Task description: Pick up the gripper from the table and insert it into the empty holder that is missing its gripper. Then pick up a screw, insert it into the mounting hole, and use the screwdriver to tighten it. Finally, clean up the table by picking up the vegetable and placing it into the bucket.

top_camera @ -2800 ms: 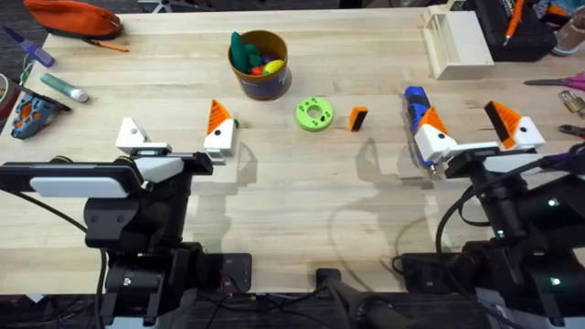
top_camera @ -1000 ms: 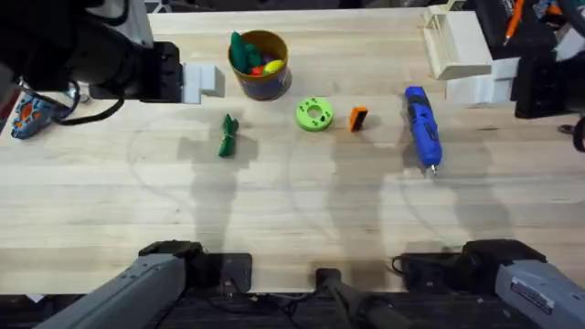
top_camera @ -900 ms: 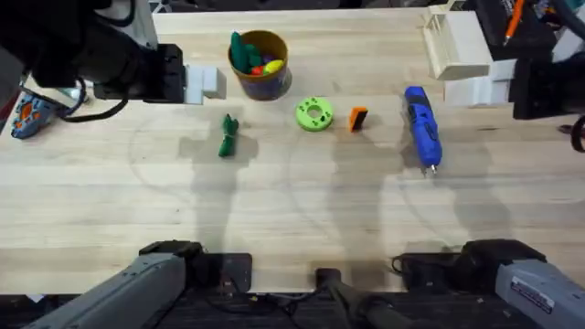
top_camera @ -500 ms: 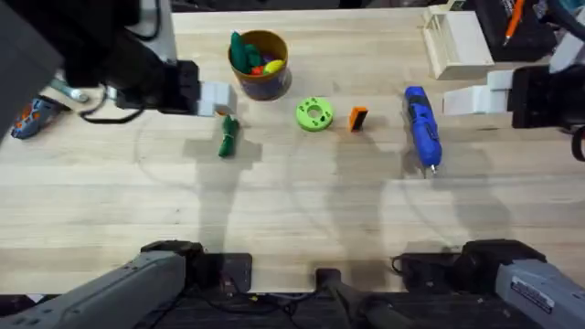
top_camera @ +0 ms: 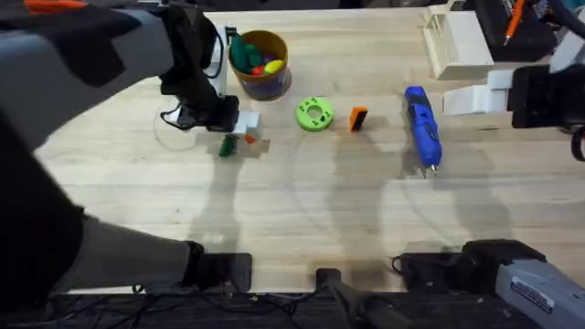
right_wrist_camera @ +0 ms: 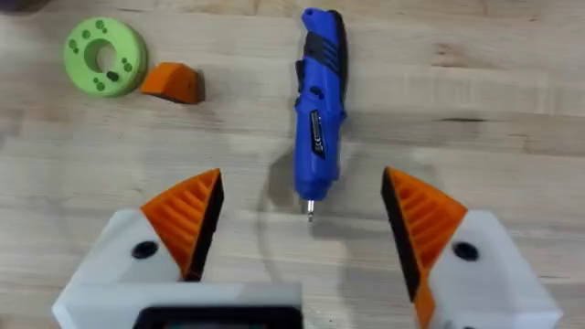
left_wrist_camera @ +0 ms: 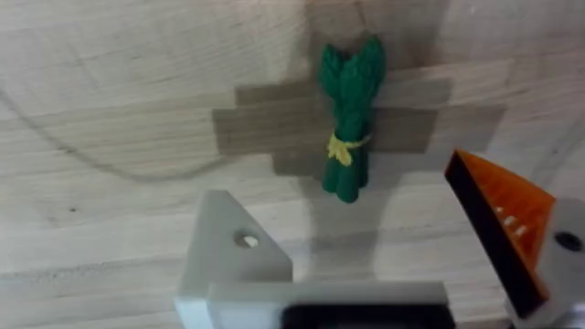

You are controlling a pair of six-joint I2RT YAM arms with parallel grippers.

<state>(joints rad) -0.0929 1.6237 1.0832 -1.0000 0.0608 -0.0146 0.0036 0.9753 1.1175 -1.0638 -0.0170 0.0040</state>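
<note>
Left gripper (left_wrist_camera: 366,265) low over the vegetable (left_wrist_camera: 347,123), fingers spread wide, nothing between them; one finger the bare white holder (left_wrist_camera: 233,260), the other carrying an orange pad (left_wrist_camera: 498,224). Vegetable flat on the wood, just ahead of the fingertips, roughly centred on the gap, untouched. From overhead, same gripper (top_camera: 239,126) just in front of the bucket (top_camera: 260,64), vegetable (top_camera: 226,146) peeking out at its near side. Bucket near the table's (top_camera: 302,210) far edge, toys inside. Green ring (top_camera: 314,114) beside the bucket, then the small orange gripper (top_camera: 358,119) just past it, then the screwdriver (top_camera: 421,126) lying lengthwise, tip toward the bases. Right gripper (right_wrist_camera: 302,219) also parted and empty, hovering with the screwdriver (right_wrist_camera: 318,110) tip between its pads; ring (right_wrist_camera: 105,57) and orange gripper (right_wrist_camera: 174,82) off to one side. Wide bare wood across the near half of the table; wooden tray (top_camera: 457,41) at the far right corner.
</note>
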